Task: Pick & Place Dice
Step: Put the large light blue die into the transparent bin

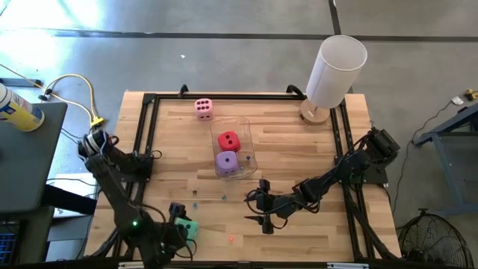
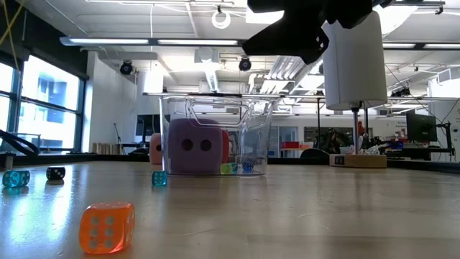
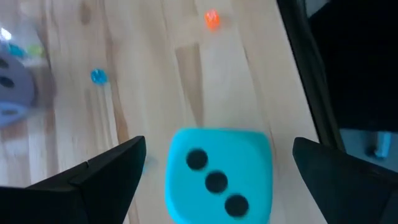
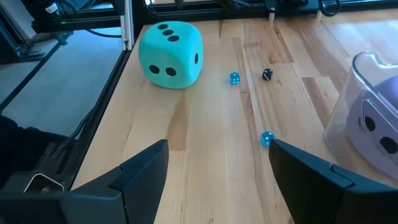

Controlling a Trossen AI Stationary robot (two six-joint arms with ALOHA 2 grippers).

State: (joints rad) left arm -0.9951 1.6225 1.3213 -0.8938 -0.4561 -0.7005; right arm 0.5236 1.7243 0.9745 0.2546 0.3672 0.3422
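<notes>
The teal die (image 3: pixel 217 180) rests on the table near the front left corner, three pips toward my left wrist camera. My left gripper (image 3: pixel 219 148) is open, one finger on each side of the die, with a gap at both. The red die (image 1: pixel 229 140) and the purple die (image 1: pixel 227 161) sit inside a clear container (image 1: pixel 243 125) at the table's middle. Beyond the container, the pink die (image 1: pixel 203 108) lies on the table. My right gripper (image 4: pixel 219 146) hovers open near the front middle, pointing toward the teal die (image 4: pixel 171 55), nothing between its fingers.
Tiny coloured dice lie scattered on the front half of the table, among them an orange one (image 2: pixel 106 226) and a blue one (image 4: pixel 266 139). A tall white cylinder (image 1: pixel 336 71) on a wooden base stands at the far right. A black frame rail (image 1: pixel 149 134) runs round the tabletop.
</notes>
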